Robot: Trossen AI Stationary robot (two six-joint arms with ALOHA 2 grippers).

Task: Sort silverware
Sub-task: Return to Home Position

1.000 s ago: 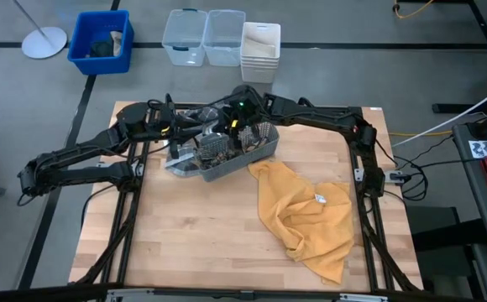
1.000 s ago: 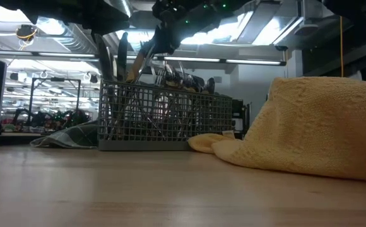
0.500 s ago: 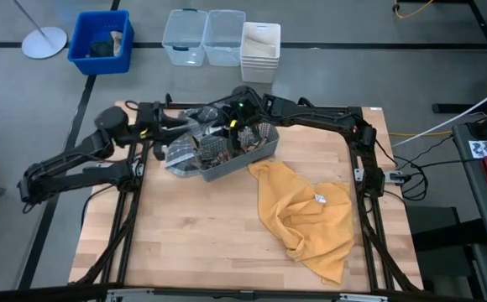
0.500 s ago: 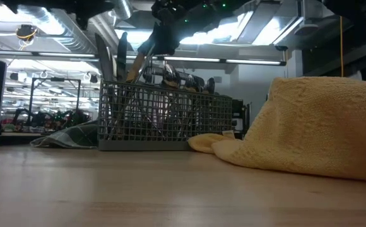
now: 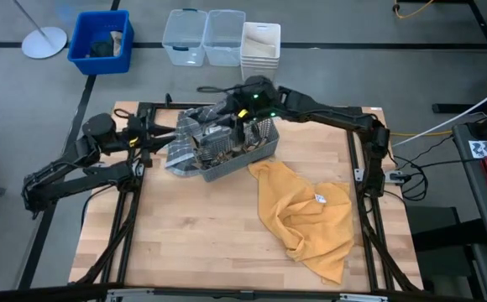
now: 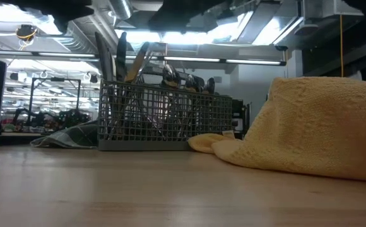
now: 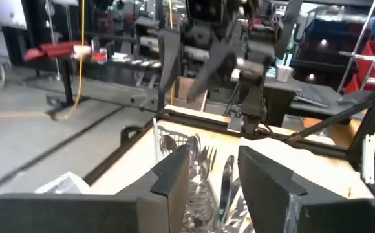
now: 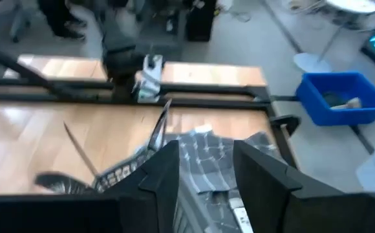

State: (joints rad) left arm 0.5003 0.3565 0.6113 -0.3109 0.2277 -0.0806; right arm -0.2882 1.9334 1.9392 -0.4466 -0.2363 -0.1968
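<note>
At the low view's right, nearest, lies a yellow towel [image 6: 322, 126]. Behind it, centre-left, the silverware [image 6: 168, 77] stands in the mesh caddy [image 6: 164, 120]. The pieces are probably stiff, slick and light, best pinched across the handle. By it, the left gripper [image 7: 216, 175] and right gripper [image 8: 207, 173] both gape, empty.

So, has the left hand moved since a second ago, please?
Yes: in the high view the left hand has pulled back leftward, away from the wire caddy.

Dark slim-linked left arm [image 5: 96, 132], right arm [image 5: 327, 111] being shown alike, green light [image 5: 250, 99] being lit at its wrist, left gripper [image 7: 214, 156] being formed of flat angular fingers [image 7: 174, 178]
</note>
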